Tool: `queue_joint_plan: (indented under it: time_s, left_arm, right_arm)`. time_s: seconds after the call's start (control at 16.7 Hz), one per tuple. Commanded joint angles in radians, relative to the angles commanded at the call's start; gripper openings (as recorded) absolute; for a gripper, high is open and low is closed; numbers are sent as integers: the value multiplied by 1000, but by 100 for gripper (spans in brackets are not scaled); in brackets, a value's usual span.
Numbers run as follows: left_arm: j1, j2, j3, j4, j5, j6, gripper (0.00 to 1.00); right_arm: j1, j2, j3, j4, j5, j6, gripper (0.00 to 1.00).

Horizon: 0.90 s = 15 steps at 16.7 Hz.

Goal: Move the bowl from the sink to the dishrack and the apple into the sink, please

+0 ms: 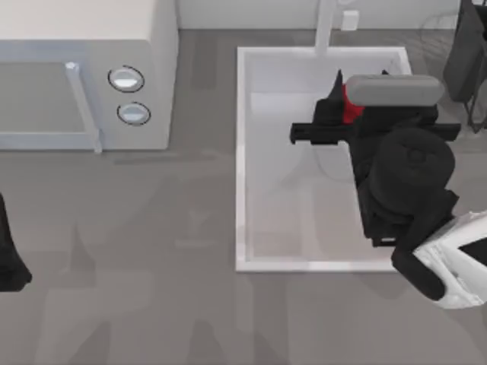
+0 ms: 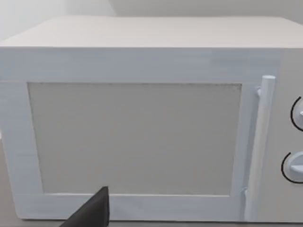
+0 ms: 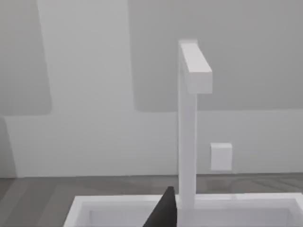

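Note:
The white sink [image 1: 241,152] lies right of the table's middle, with its faucet [image 1: 325,26] at the far rim. My right gripper [image 1: 340,106] hangs over the far part of the basin, and the red apple [image 1: 351,111] shows between its black fingers, partly covered by the grey wrist block. The right wrist view looks along one dark fingertip [image 3: 165,210] at the faucet [image 3: 188,123] and the sink's rim [image 3: 118,201]. Thin wires of the dishrack [image 1: 435,29] show at the far right corner. The bowl is out of view. My left arm [image 1: 9,262] stays parked at the table's left edge.
A white microwave [image 1: 84,76] with two round knobs stands at the far left, close in front of the left wrist camera [image 2: 142,61]. A bulky black part [image 1: 466,53] of the dishrack stands at the far right corner. Bare grey table lies between the microwave and the sink.

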Motion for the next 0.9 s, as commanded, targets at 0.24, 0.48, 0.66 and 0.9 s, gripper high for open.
queue_joint_plan:
  time_s: [0.24,0.48,0.66,0.9]
  left_arm:
    - [0,0,0,0,0,0,100]
    - [0,0,0,0,0,0,100]
    - [0,0,0,0,0,0,100]
    - [0,0,0,0,0,0,100]
  right_arm:
    - [-8,209,-46,231,11,-11,0]
    - [-17,335,-74,381,15,-15,0]
    - [-18,350,-77,398,15,-15,0]
    - [-18,350,-77,398,15,-15,15]
